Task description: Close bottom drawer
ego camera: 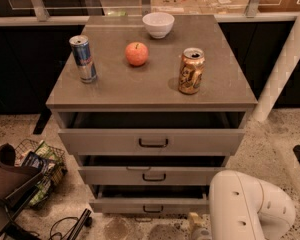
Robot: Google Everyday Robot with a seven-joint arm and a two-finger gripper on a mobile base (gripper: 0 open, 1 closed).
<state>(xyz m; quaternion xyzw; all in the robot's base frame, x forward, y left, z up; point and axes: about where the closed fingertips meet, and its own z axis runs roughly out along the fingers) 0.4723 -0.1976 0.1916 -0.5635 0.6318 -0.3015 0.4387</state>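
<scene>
Grey cabinet [115,86] stands on a speckled floor [285,134]. All three of its drawers sit out from the body, each with a dark gap above its front.

The bottom drawer [125,205] is the lowest of the three, just above the floor. It is partly open. Its flat grey front carries a small black handle [152,209] at the centre. The right end of the front runs behind the robot arm [245,209]. The middle drawer [115,175] and the top drawer [105,141] sit above it, each with its own black handle.

The gripper [196,225] is low in the view, near the floor, just below the right part of the bottom drawer front and to the left of the white arm housing. Only a small part of it shows. Whether it is open or closed cannot be told, and no contact with the drawer can be confirmed.

On the cabinet top:
- a blue can [83,59], upright, at the left
- an apple [137,53], near the middle
- a gold can [191,70], upright, at the right
- a white bowl [158,24], at the rear edge

All four stand apart from one another.

On the floor to the left is a wire basket [24,149] holding packets. A white post [285,64] leans at the right.
</scene>
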